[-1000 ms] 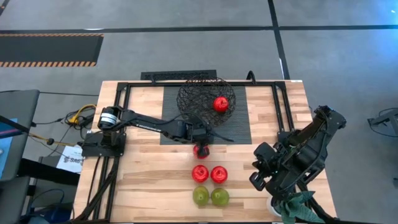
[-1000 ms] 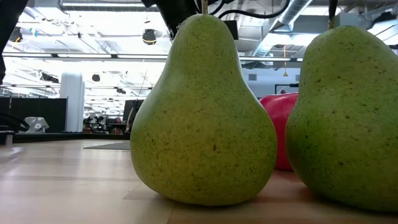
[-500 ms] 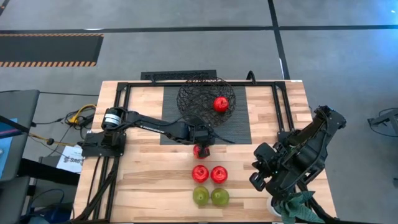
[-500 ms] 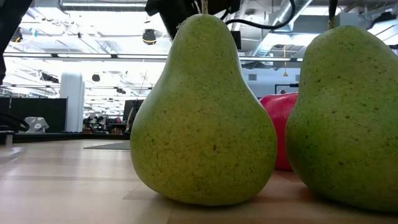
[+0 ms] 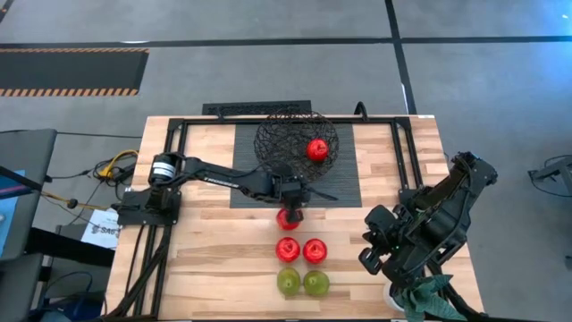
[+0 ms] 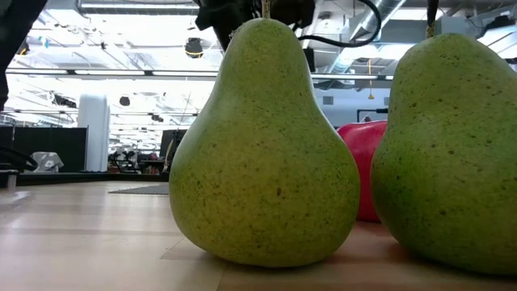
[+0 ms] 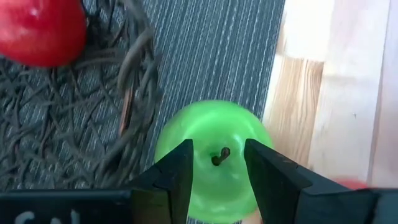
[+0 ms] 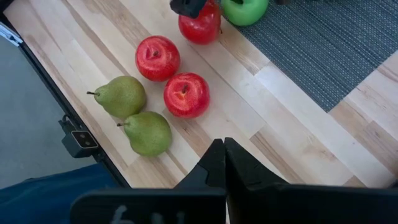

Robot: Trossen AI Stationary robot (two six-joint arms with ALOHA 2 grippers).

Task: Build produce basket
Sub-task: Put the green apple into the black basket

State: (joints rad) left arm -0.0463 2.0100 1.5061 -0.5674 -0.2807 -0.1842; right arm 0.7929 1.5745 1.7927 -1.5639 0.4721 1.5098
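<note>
The left gripper point(image 7: 216, 180) hangs over the near edge of the flat dark ribbed rectangular mat point(image 5: 344, 183), its two dark fingers point(image 7: 177, 177) partly open. Between and below the jaws sits a bright green round apple point(image 7: 213, 158), stem up, resting on the mat; the fingers flank its top, and I cannot tell whether they touch it. Just beyond the jaws is the round black crisscrossed-wire basket point(image 5: 297, 140), holding one shiny red apple point(image 5: 316, 149). Just beside the gripper, on the wooden table point(image 5: 214, 259), lies another red apple point(image 5: 288, 217); in the high view the arm hides the green apple. Farther from the jaws, toward the table's front edge, sit two more red apples point(image 5: 288, 249) point(image 5: 314, 250) side by side, and beyond them two dull yellow-green pears point(image 5: 288, 282) point(image 5: 315, 283), also side by side. The right gripper point(image 8: 222, 163) waits folded at the table's right side, well apart from the fruit, its fingers pressed together and holding nothing.
</note>
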